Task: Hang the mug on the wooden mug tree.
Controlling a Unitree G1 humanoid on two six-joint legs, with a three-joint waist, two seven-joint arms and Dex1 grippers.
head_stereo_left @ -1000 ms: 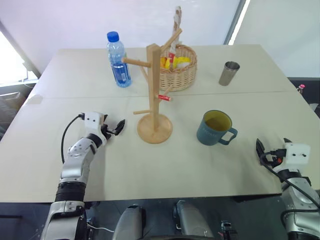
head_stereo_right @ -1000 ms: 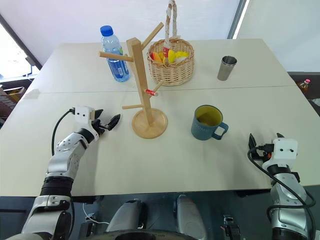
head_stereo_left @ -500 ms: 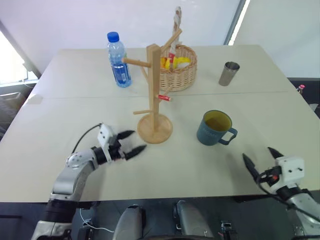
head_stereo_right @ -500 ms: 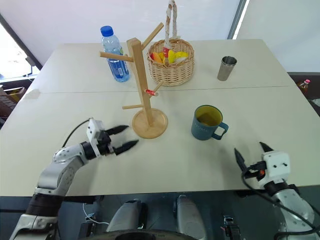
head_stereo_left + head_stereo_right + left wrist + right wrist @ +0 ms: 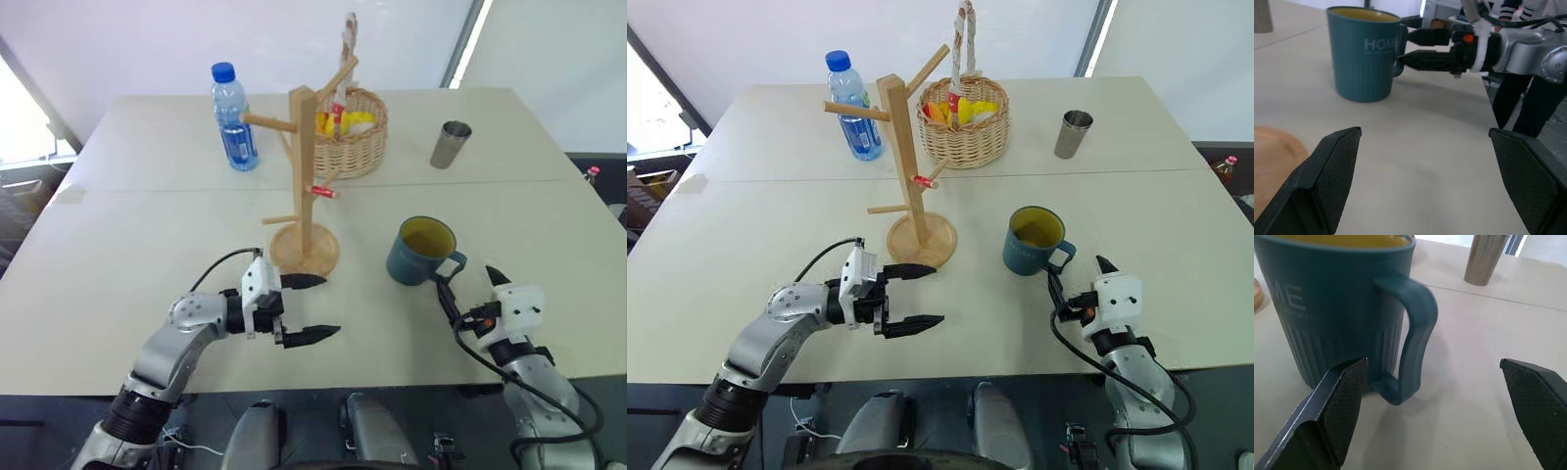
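Left eye view: mug (image 5: pixel 423 251) 1 | wooden mug tree (image 5: pixel 305 186) 1 | tumbler (image 5: pixel 450 144) 1

the mug (image 5: pixel 422 252) is teal-blue with fine vertical ribbing low on its wall, pale lettering and a yellow-green inside. the mug tree (image 5: pixel 305 186) is light wood, one peg red-tipped. at its 11 o'clock the bottle (image 5: pixel 232 117) is clear with a blue cap and blue label. the basket (image 5: pixel 353 133) at 1 o'clock is tan wicker, yellow and red showing inside. the tumbler (image 5: pixel 450 144) is dull steel. the table (image 5: pixel 118 245) is cream. both grippers' fingers (image 5: pixel 1334 171) are black with a cross-hatched texture.
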